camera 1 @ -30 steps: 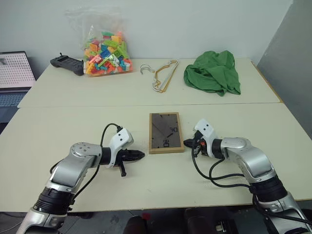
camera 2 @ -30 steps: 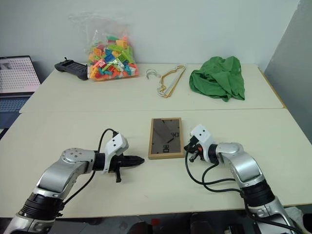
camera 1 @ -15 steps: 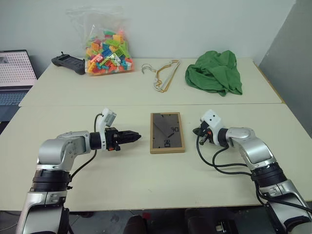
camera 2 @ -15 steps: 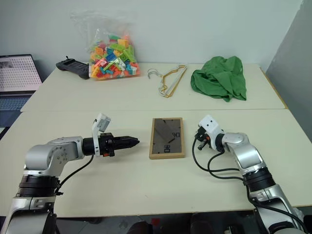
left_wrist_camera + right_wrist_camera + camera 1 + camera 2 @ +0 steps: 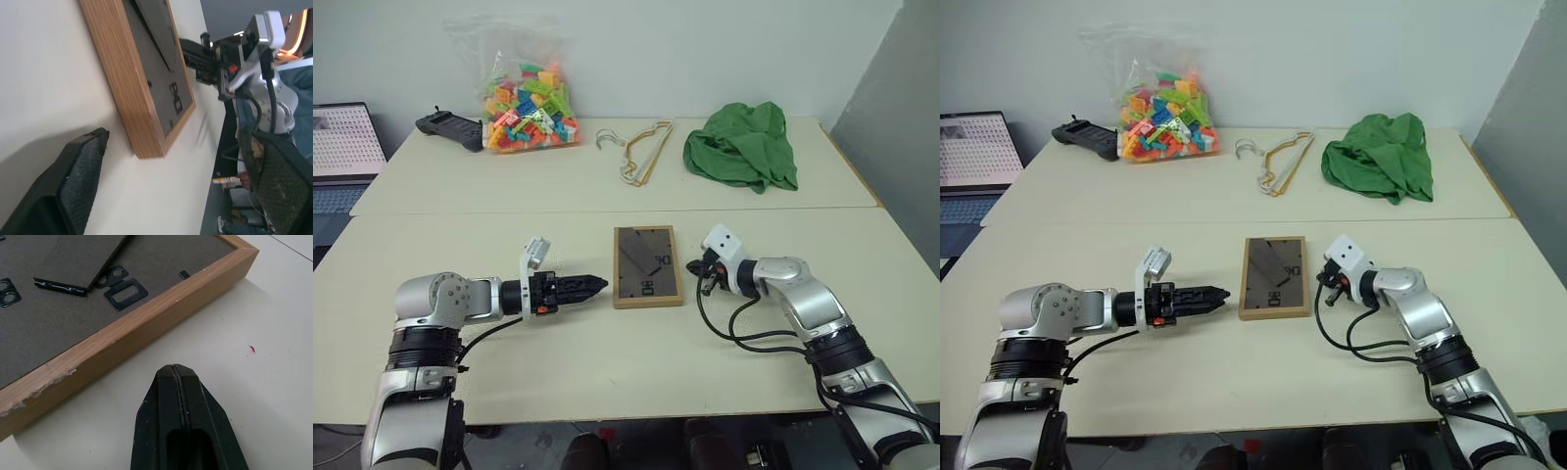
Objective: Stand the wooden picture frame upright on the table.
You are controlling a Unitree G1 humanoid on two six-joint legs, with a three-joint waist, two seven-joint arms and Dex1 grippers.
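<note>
**Frame Lift: Approach from Both Sides**

The wooden picture frame [image 5: 648, 266] lies flat, back side up, on the near section of the table [image 5: 607, 372]. The left gripper [image 5: 595, 285], fingers spread apart, points at the frame's left edge, just beside it. The right gripper [image 5: 1324, 287], fingers pressed together, sits near the right edge. Recommended: slide one left finger under the edge while the right gripper braces the opposite side, then tip up. Beyond the seam lie hangers [image 5: 636, 152], green cloth [image 5: 741, 145] and a bag of bricks [image 5: 527, 103], well apart; nothing obstructs.
</note>
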